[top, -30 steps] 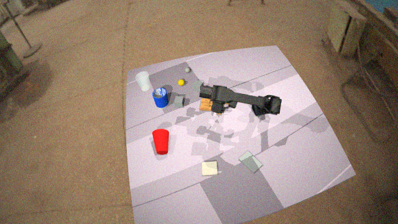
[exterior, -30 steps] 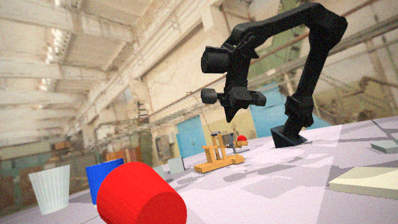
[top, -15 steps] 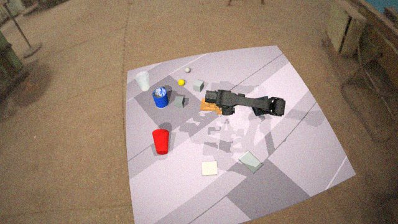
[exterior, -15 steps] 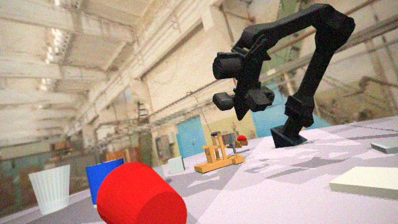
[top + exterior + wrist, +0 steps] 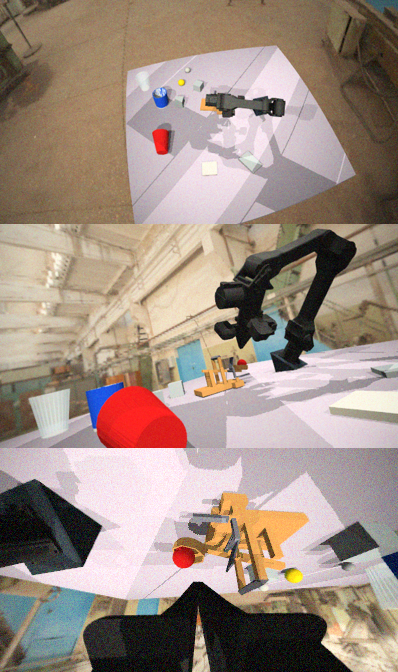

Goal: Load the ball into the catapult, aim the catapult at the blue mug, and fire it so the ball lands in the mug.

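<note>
The orange catapult [image 5: 203,106] [image 5: 214,389] [image 5: 280,523] stands on the table, mostly hidden under the arm in the top view. The red ball [image 5: 242,362] [image 5: 183,557] sits in the cup at the end of the catapult's throwing arm, on the side toward the robot base. The ball is hidden in the top view. My gripper [image 5: 241,347] [image 5: 197,586] is shut and empty, fingertips together above the catapult and touching nothing. The blue mug [image 5: 161,100] [image 5: 92,399] [image 5: 393,564] stands upright beyond the catapult's other end.
A red cup [image 5: 161,141] [image 5: 137,407], a white ribbed cup [image 5: 143,81] [image 5: 53,414] and a yellow ball [image 5: 181,82] [image 5: 293,575] are around the mug. Grey blocks [image 5: 198,86] [image 5: 176,389] lie between mug and catapult. A cream slab [image 5: 209,168] [image 5: 367,404] and a grey-green piece [image 5: 250,162] lie farther off.
</note>
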Available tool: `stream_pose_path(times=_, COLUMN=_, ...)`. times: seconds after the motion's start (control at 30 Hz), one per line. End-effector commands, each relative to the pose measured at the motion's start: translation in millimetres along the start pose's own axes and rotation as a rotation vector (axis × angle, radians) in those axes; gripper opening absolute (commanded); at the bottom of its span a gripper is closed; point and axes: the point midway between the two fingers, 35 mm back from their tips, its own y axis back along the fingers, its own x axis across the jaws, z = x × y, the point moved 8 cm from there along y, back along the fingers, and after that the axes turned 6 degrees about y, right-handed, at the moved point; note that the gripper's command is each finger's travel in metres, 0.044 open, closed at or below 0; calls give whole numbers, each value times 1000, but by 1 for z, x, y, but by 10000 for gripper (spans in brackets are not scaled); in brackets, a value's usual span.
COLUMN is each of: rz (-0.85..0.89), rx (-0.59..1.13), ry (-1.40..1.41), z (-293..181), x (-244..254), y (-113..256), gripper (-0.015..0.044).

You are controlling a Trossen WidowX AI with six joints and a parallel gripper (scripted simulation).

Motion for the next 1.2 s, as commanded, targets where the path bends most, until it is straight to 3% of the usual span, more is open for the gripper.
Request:
stream_pose_path(times=0.0, rz=2, rx=-4, ry=-5, z=6, x=-2, y=-6, gripper=0)
stream_pose_path(times=1.17, rz=2, rx=-6, ry=-4, z=47, x=-5, y=-47, gripper=0)
